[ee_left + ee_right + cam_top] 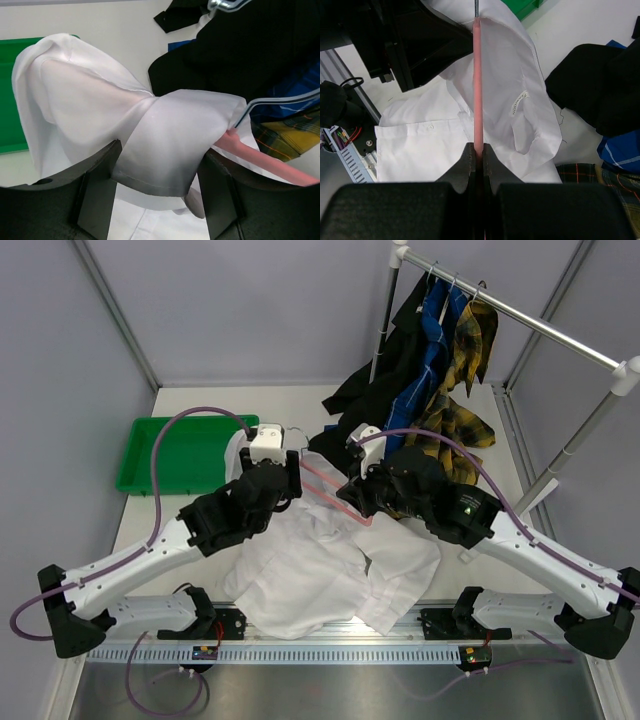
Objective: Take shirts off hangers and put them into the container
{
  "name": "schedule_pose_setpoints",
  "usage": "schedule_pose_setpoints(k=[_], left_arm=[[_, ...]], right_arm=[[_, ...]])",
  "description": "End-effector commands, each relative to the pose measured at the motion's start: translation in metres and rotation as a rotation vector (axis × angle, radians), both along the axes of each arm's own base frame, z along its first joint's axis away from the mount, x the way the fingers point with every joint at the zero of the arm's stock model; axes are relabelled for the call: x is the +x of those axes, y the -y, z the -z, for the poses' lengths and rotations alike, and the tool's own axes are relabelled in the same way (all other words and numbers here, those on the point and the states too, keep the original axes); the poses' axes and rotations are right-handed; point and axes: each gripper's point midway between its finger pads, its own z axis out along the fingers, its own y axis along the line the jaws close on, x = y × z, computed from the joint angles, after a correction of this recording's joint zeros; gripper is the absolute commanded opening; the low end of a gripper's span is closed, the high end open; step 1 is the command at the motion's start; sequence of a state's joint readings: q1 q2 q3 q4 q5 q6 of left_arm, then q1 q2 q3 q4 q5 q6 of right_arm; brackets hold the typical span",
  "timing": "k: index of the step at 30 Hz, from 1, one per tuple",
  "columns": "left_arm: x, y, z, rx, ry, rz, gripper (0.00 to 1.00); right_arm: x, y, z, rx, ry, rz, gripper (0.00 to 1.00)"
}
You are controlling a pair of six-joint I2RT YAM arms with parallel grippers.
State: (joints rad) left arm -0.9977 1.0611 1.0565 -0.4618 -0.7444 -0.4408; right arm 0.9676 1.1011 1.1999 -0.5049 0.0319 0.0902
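White cloth: a white shirt [320,580] lies crumpled, with both grippers at its far edge.
The left wrist view shows the left gripper [160,185], its jaws wide around a shirt fold. The right wrist view shows the right gripper [478,152] pinched tight on the pink hanger [478,85]. Beyond the shirt, the green container [170,455] sits left, and other shirts [440,350] hang right.

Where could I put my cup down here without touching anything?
Bare table lies along the back wall, between the tray and the black shirt, and at the right, between the yellow plaid shirt and the rail post. The tray looks empty too. The middle is crowded: white shirt, hanger, left gripper and right gripper.
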Motion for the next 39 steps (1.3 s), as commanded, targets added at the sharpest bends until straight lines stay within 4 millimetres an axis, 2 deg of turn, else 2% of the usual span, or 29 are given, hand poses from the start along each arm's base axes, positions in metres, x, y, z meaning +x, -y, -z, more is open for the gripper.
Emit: schedule_pose_setpoints(k=[1,7,10,11,14,15,16,27,33,39], left_arm=[[0.011,-0.009,-0.023,-0.049,0.062,-0.123,0.62],[0.017,-0.013,-0.025,-0.049,0.085,-0.172,0.49],[0.019,-0.011,-0.027,-0.055,0.094,-0.179,0.37],[0.02,-0.012,-0.029,-0.056,0.1,-0.185,0.3],[0.022,-0.013,-0.034,-0.058,0.117,-0.197,0.15],[0.022,-0.014,-0.035,-0.055,0.121,-0.204,0.04],[0.023,-0.017,-0.038,-0.051,0.127,-0.215,0.0],[0.029,-0.052,-0.05,-0.014,0.166,-0.334,0.0],[0.031,-0.052,-0.049,-0.014,0.163,-0.333,0.0],[0.031,-0.048,-0.046,-0.022,0.154,-0.315,0.0]], right_arm=[[-0.006,-0.006,-0.043,0.14,0.055,-0.042,0.0],[-0.016,-0.001,-0.047,0.167,0.046,-0.062,0.0],[-0.019,0.002,-0.048,0.173,0.043,-0.067,0.0],[-0.021,0.003,-0.048,0.176,0.043,-0.068,0.0],[-0.024,0.007,-0.048,0.18,0.04,-0.068,0.0],[-0.024,0.007,-0.048,0.182,0.036,-0.065,0.0],[-0.025,0.009,-0.049,0.185,0.04,-0.062,0.0],[-0.038,0.031,-0.032,0.158,0.01,-0.045,0.0],[-0.049,0.048,-0.024,0.128,-0.005,-0.041,0.0],[-0.062,0.076,-0.022,0.107,-0.011,-0.008,0.0]])
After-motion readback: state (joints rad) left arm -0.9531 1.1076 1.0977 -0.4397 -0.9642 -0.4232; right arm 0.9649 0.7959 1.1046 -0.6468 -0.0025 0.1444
